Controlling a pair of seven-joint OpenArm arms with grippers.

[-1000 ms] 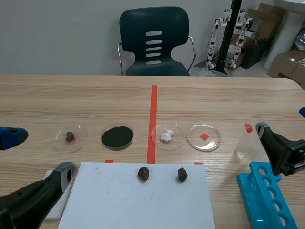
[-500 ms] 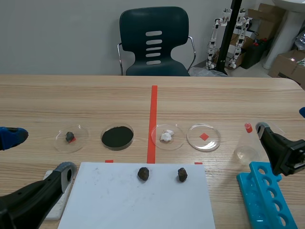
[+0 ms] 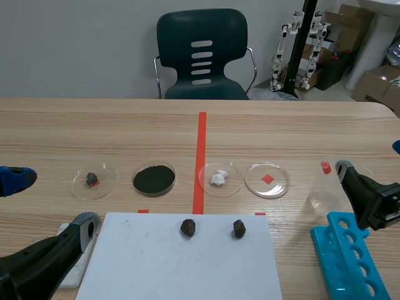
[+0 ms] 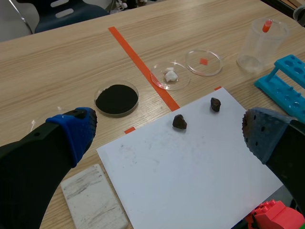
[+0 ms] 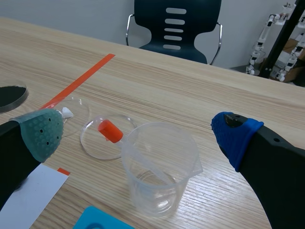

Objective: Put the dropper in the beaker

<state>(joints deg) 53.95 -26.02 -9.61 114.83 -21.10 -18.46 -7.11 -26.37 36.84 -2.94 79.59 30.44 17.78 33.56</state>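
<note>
As the dropper (image 3: 325, 167) already leans inside the clear beaker (image 3: 324, 195), at the middle right of the scene frame, we see its red bulb stick out above the rim. The right gripper (image 5: 139, 134) has its fingers wide apart and grips nothing; the beaker stands beyond and below them and touches neither finger. At the lower left of the frame, the left gripper (image 4: 169, 133) is also spread wide and empty, near the white sheet (image 3: 181, 262).

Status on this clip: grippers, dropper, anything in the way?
Left gripper open, right gripper open, both empty. Dropper leaning inside beaker, red bulb over the rim. No obstruction seen.
</note>
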